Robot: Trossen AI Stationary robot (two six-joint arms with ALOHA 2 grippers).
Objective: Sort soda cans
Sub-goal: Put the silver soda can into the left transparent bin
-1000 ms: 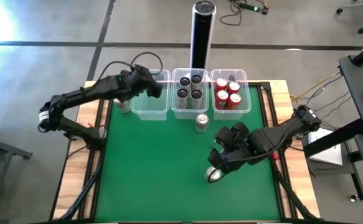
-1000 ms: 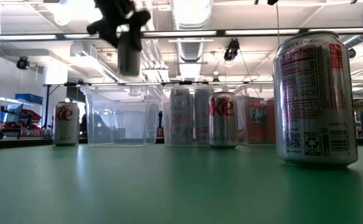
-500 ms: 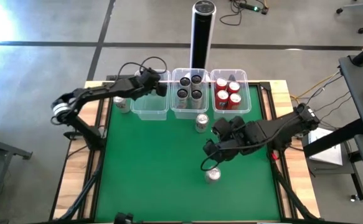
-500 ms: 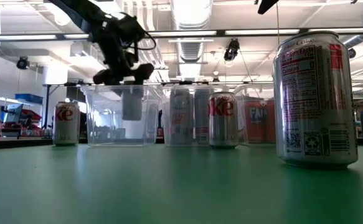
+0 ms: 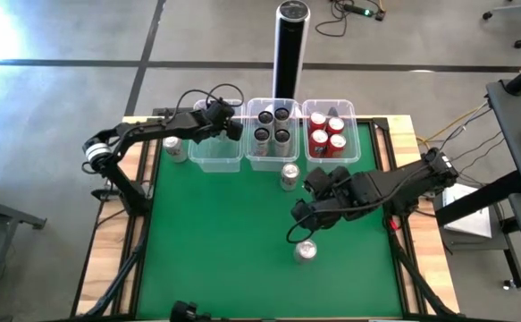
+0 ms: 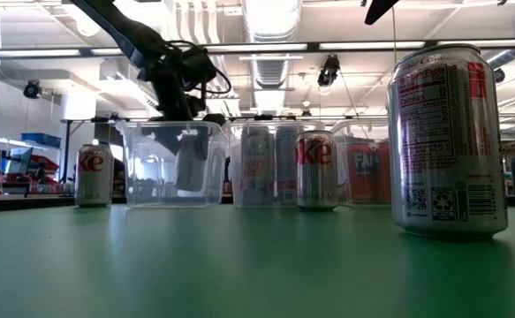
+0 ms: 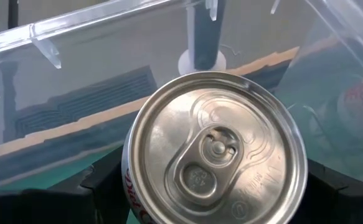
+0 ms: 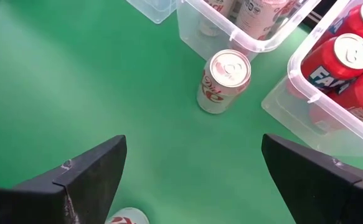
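Three clear bins stand in a row at the table's far side. The left bin [image 5: 214,150] takes in my left gripper [image 5: 227,128], which is shut on a silver-white soda can [image 7: 215,152]. The middle bin [image 5: 272,159] holds light silver-pink cans and the right bin [image 5: 330,157] holds red cans. Three more silver-white cans stand on the green mat: one [image 5: 175,148] left of the bins, one [image 5: 289,176] in front of the middle bin, one [image 5: 305,252] nearer. My right gripper [image 5: 298,225] hovers open between those last two. My left gripper pinches the can's side wall just under its top rim [image 7: 129,182] between its two fingers, one on each side. The fingers come from above, pointing down. The can [image 6: 189,163] is about upright inside the left bin; whether its base touches the bin's floor I cannot tell.
A tall black-and-silver post [image 5: 289,45] stands behind the bins. Cables trail from the left arm over the far left table edge. The green mat [image 5: 215,250] is bare at the near left. In the right wrist view, the can by the middle bin [image 8: 225,81] lies ahead.
My left gripper has gone down with the silver-white can from above the left bin to inside its walls. My right gripper has drawn back from the near can toward the far edge, then kept still; that can stays upright on the mat.
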